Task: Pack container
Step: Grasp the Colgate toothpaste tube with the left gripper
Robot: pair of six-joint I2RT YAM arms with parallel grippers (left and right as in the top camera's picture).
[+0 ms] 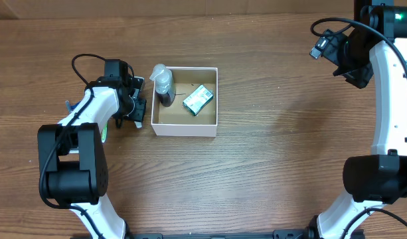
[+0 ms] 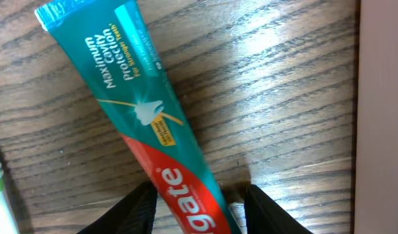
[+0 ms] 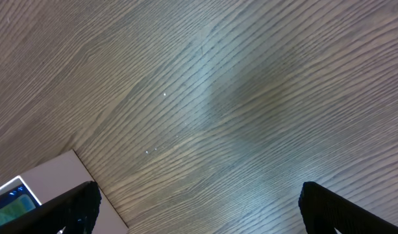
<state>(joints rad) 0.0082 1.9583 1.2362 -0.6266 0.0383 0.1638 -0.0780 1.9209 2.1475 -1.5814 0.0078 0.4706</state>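
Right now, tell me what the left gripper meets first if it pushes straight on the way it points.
The left gripper would likely meet the toothpaste tube, flat on the table between its fingers; the gap to it is unclear.

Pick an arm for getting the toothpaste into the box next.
Left. The left gripper has a finger on either side of the toothpaste tube, which lies on the table just beside the container. The right gripper hangs open over bare table, well off on the container's other side.
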